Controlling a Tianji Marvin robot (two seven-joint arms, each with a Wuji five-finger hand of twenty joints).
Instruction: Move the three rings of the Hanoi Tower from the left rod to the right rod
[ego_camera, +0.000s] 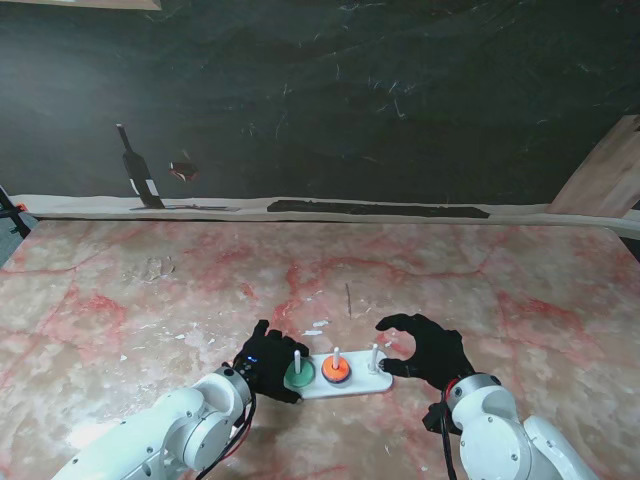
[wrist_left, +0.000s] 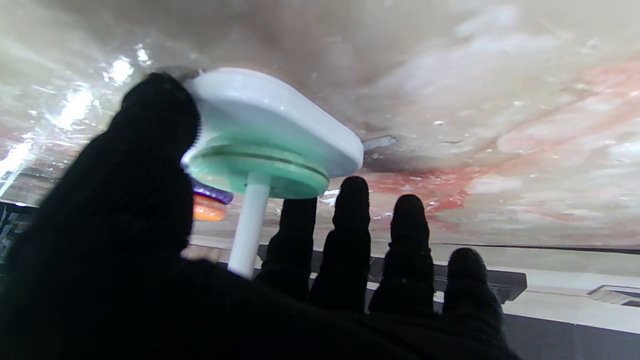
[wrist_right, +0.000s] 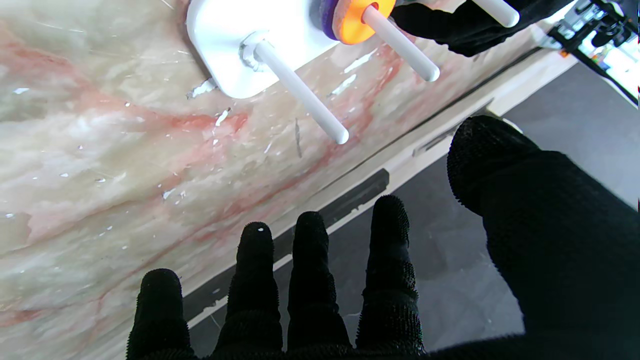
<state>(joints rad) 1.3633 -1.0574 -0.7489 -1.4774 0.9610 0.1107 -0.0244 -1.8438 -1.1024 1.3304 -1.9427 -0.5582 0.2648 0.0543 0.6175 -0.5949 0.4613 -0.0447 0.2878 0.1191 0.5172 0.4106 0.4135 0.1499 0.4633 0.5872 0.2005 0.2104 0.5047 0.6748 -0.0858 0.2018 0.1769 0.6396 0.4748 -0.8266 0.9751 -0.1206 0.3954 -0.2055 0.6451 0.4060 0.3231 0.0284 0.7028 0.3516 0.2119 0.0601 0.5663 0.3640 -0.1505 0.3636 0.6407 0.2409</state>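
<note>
Rings sit thus: green ring (ego_camera: 299, 375) on the upright left rod (ego_camera: 297, 358), against my left hand (ego_camera: 265, 362), fingers wide and empty; my right hand (ego_camera: 425, 350), also wide and empty, flanks the bare right rod (ego_camera: 374, 355).

We see a white base (ego_camera: 345, 385) with three rods on the pink counter (ego_camera: 150, 300). A green ring (ego_camera: 299, 375) sits on the left rod (ego_camera: 297, 358) and an orange ring (ego_camera: 335, 371) on the middle rod (ego_camera: 336, 355). Our left hand (ego_camera: 265, 362) touches the base's left end, and our right hand (ego_camera: 425, 350) curls by the bare right rod (ego_camera: 374, 356).
</note>
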